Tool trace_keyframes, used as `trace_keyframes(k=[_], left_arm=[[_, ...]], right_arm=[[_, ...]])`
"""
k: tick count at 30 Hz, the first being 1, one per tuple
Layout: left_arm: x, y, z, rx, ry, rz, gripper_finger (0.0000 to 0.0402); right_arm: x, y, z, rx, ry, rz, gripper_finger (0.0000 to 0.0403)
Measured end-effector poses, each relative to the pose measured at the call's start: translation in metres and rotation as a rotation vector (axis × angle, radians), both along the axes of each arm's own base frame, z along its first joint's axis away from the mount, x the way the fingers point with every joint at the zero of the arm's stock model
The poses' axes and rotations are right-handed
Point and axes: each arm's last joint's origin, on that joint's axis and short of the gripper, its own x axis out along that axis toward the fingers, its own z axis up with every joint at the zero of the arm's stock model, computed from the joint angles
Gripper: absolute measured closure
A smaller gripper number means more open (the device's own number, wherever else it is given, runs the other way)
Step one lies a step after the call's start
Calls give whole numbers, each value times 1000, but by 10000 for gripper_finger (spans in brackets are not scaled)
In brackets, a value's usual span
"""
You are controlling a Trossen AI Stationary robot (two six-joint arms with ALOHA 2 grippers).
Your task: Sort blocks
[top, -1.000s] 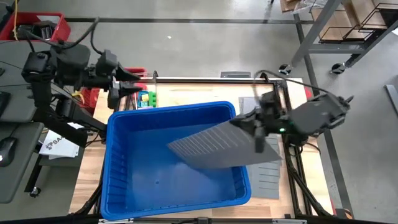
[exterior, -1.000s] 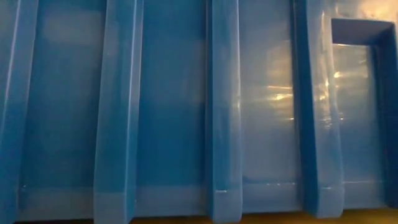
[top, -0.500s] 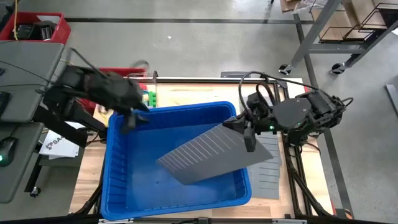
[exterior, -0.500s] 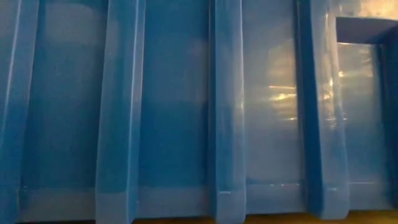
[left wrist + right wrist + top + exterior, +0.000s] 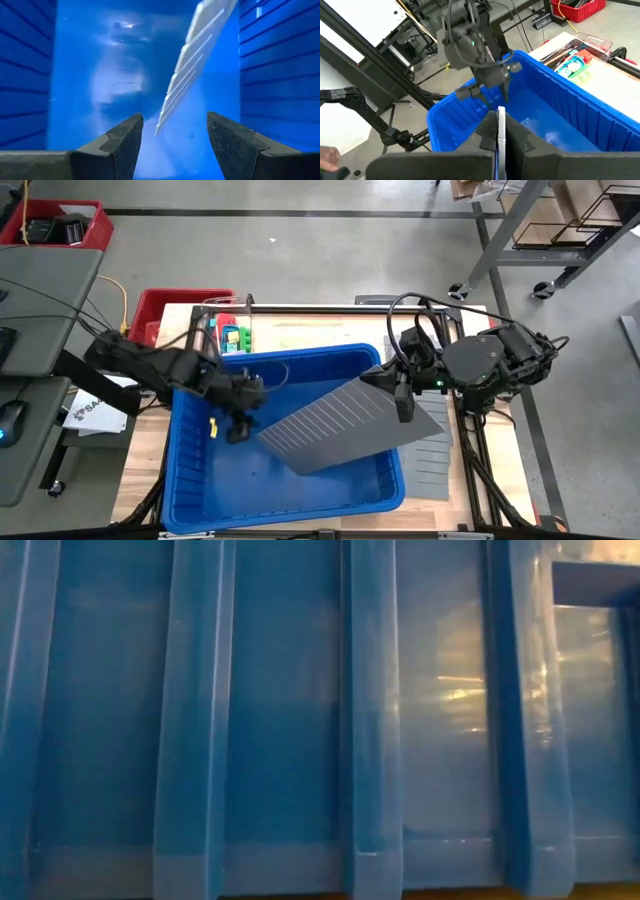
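Blue plastic fills most of the scene: a large rectangular blue bin (image 5: 190,480) is sitting on the light wooden tabletop (image 5: 300,330), reaching close to its near edge, and its ribbed outer wall (image 5: 300,720) is blocking the whole low view. The right gripper (image 5: 397,393) is hanging over the bin's right rim with its fingers pressed together on the edge of a thin grey ribbed divider panel (image 5: 330,425). That panel is slanting down from the right rim toward the middle of the bin's floor, and in the right wrist view its thin edge (image 5: 500,135) is showing clamped between the two dark fingers. The left gripper (image 5: 240,420) is reaching down inside the bin's left half, close to the left wall, with its fingers (image 5: 120,142) standing apart and nothing between them; the lower end of the panel (image 5: 190,70) is showing ahead of them above the bin's floor. A second grey panel (image 5: 432,465) is lying flat on the tabletop just beside the bin's right wall. Small green, teal and yellow toy blocks (image 5: 234,337) are sitting in a clear container near the tabletop's far-left corner, just beyond the bin's far rim. A red crate (image 5: 165,308) is standing off the tabletop's far-left corner.
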Motion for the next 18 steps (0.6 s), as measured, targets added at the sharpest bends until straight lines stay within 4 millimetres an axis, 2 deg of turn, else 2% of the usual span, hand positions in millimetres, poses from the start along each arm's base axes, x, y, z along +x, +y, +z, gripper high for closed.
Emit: trace_keyframes(k=[6,12,18], left_arm=[[-11,-12,-27,25,-43,22,183],[-14,-22,-68,64,0,-11,183],[-11,-23,-88,69,-38,27,183]], right_arm=[[0,0,0,-5,1,9,403],[0,0,0,-3,0,11,403],[0,0,0,5,0,15,403]])
